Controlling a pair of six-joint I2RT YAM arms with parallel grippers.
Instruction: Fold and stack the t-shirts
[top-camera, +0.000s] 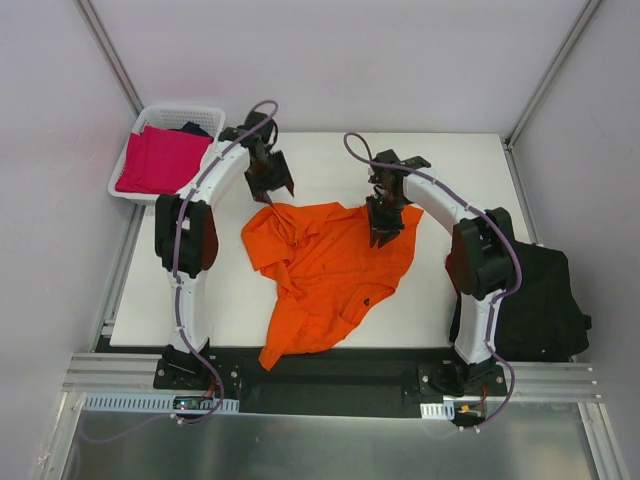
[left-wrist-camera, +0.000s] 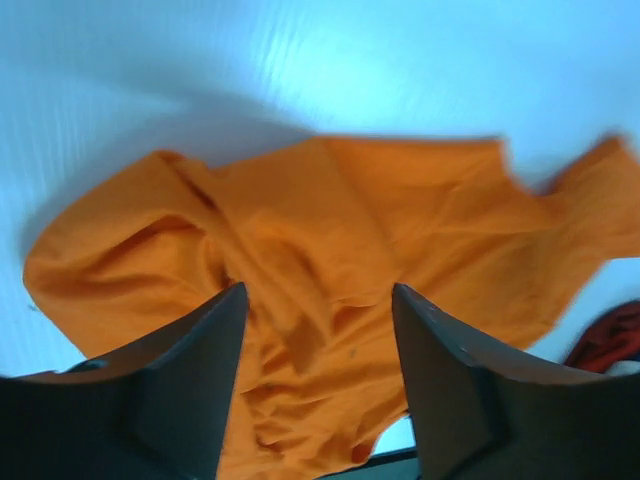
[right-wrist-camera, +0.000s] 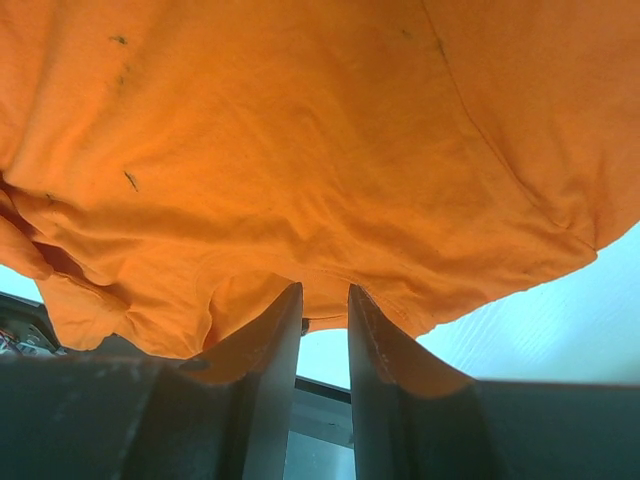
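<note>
The orange t-shirt (top-camera: 325, 265) is lying crumpled on the middle of the white table (top-camera: 450, 170), between my two arms. Its bulk is spreading across the centre, and a narrow tail of cloth is trailing toward the near edge, where it is hanging just over the dark rail. The far edge is bunching into folds on the left and stretching out flatter toward the right.

My right gripper (right-wrist-camera: 325, 292) is sitting at the shirt's far right corner. Its fingers (right-wrist-camera: 260, 380) are standing close together with only a thin slit between them, and they are holding nothing; the cloth is lying on the table beneath them and filling most of the right wrist view.

My left gripper (left-wrist-camera: 318, 295) is hanging over the shirt's far left edge. Its fingers (left-wrist-camera: 190, 380) are standing well apart with nothing between them, and in the left wrist view the wrinkled cloth is lying on the table below the gap.

Further out, a magenta-pink t-shirt (top-camera: 160, 160) is resting in the white basket (top-camera: 200, 108) at the far left corner, with a scrap of dark cloth (top-camera: 195, 128) showing beside it. A heap of black t-shirts (top-camera: 545, 300) is sitting off the table's right edge, behind my right arm.
</note>
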